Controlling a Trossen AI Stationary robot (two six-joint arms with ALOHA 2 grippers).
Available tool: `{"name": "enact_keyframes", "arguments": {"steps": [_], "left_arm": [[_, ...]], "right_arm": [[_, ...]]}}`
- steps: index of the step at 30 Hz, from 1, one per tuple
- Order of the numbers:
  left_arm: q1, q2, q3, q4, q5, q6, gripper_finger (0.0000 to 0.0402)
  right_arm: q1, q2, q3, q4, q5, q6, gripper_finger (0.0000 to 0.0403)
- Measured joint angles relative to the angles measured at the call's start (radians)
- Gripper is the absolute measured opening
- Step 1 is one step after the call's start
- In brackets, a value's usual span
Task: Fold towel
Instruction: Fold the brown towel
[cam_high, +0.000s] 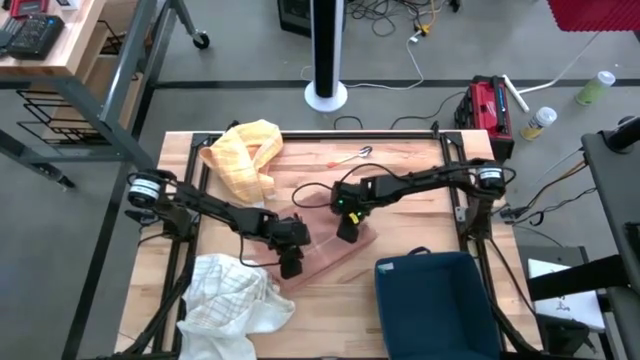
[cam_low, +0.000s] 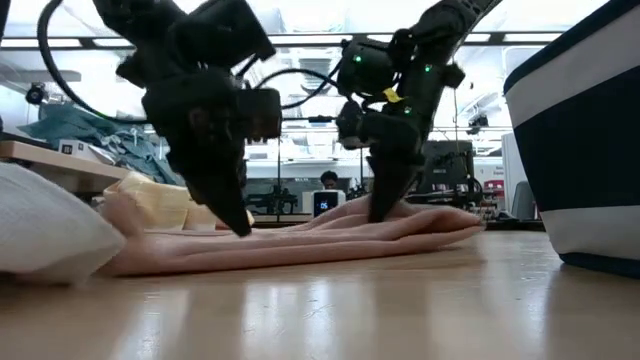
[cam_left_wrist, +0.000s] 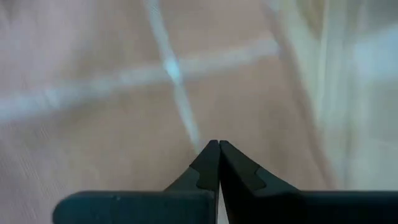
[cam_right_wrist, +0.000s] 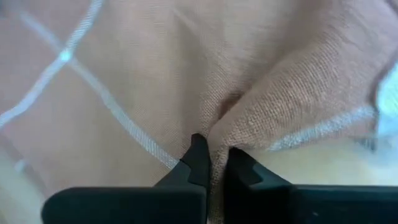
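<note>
Near the front edge of the table (cam_high: 400, 175), a white towel (cam_high: 235, 300) lies crumpled at the left and a dark blue bin (cam_high: 435, 300) stands at the right. Between and just behind them lies the pink towel (cam_high: 335, 250), flat on the wood at the table's middle — its long axis runs diagonally, from the near left corner up toward the far right. From the low view it reads as a low, flattened strip with a raised fold toward its right end.

Left gripper (cam_high: 291, 266) stands tip-down on the pink towel's near left part; its fingers (cam_left_wrist: 208, 163) are pressed together, with cloth directly beneath them. No cloth is caught between them.

Right gripper (cam_high: 347, 232) stands on the towel's far right part — its fingers (cam_right_wrist: 198, 158) are closed, pinching a raised ridge of pink cloth.

Farther back, a yellow towel (cam_high: 245, 155) lies bunched near the far left corner.
</note>
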Motion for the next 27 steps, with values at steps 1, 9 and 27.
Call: {"name": "enact_keyframes", "arguments": {"steps": [1, 9, 27], "left_arm": [[0.0, -0.008, 0.002, -0.033, -0.001, -0.002, 0.0], [0.0, -0.017, -0.027, -0.152, -0.047, -0.065, 0.0], [0.005, -0.012, -0.105, 0.094, -0.082, -0.064, 0.0]], "right_arm": [[0.002, -0.008, 0.009, -0.041, 0.045, -0.002, 0.0005], [0.03, -0.045, 0.099, -0.238, 0.281, 0.021, 0.0002], [0.146, -0.005, 0.273, -0.242, 0.309, 0.054, 0.0]]}}
